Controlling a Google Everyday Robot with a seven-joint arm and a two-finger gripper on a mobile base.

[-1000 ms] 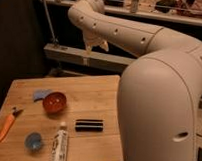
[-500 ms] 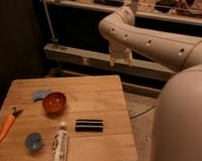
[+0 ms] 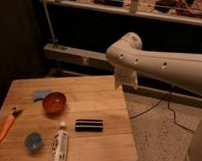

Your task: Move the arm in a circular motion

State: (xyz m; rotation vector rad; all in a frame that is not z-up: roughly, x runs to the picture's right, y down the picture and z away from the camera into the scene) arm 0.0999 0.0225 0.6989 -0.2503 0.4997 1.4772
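The arm [image 3: 160, 64] is a thick cream-white tube with small dark screw holes. It reaches in from the right edge across the upper middle of the camera view. It bends at a rounded elbow [image 3: 126, 46], and a short flared tip [image 3: 125, 78] hangs down from there, above the far right edge of the wooden table [image 3: 101, 102]. That tip is the gripper, in view with its pale fingers part open.
On the table lie an orange bowl [image 3: 54, 102], a blue cloth [image 3: 40, 94], a carrot [image 3: 7, 127], a small blue cup [image 3: 33, 141], a white bottle [image 3: 59, 145] and a black bar [image 3: 89, 125]. A metal rail [image 3: 75, 56] runs behind. Cables [image 3: 158, 109] cross the floor at right.
The arm's elbow and flared tip have swung rightward and downward. The big near segment that filled the lower right has drawn back toward the right edge. The table items have not moved.
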